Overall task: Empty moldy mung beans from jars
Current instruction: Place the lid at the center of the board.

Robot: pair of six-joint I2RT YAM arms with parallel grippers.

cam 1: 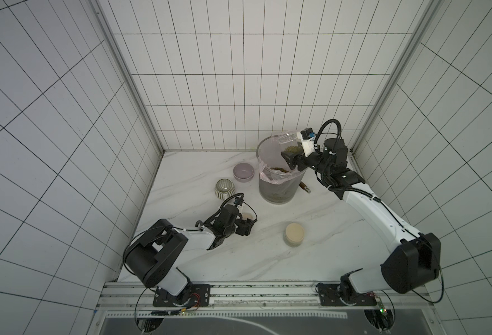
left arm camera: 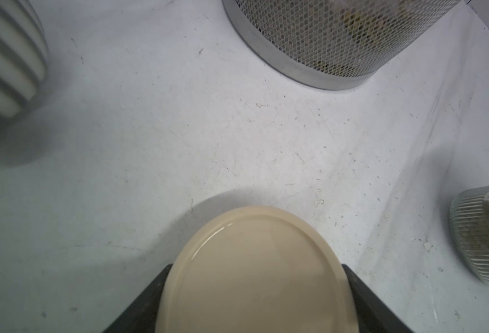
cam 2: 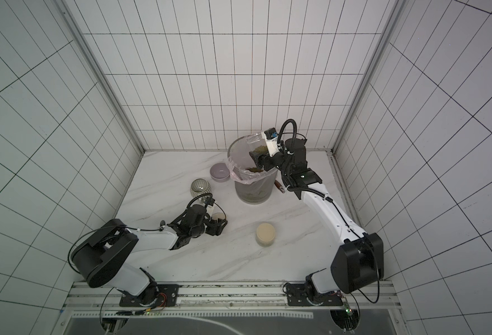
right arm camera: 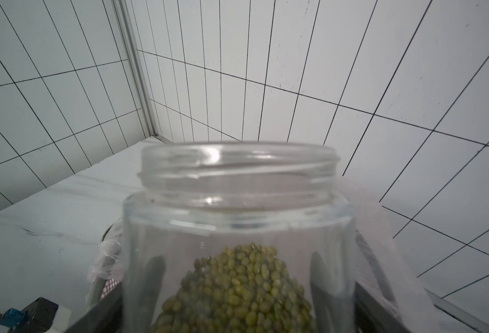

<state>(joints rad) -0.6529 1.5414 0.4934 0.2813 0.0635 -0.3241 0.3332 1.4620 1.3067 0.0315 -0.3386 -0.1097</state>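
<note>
Right claw [cam 1: 294, 150] clamps the jar [cam 1: 287, 138] mouth-first over my bin [cam 1: 276, 191], beans [right arm camera: 237, 288] pooled back toward the claw.

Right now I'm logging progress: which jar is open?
The jar held in the right gripper over the bin: lidless, beans inside. The other jar stands on the table, beige lid on.

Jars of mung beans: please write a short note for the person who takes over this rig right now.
Right gripper: shut on the open jar, tilted over the bin; mung beans are inside it.
Left gripper: fingers flank a beige lid low by the table; grip unclear.
Done: one jar unlidded; some beans lie in the bin.
To do: finish pouring, then open and empty the lidded jar.
</note>
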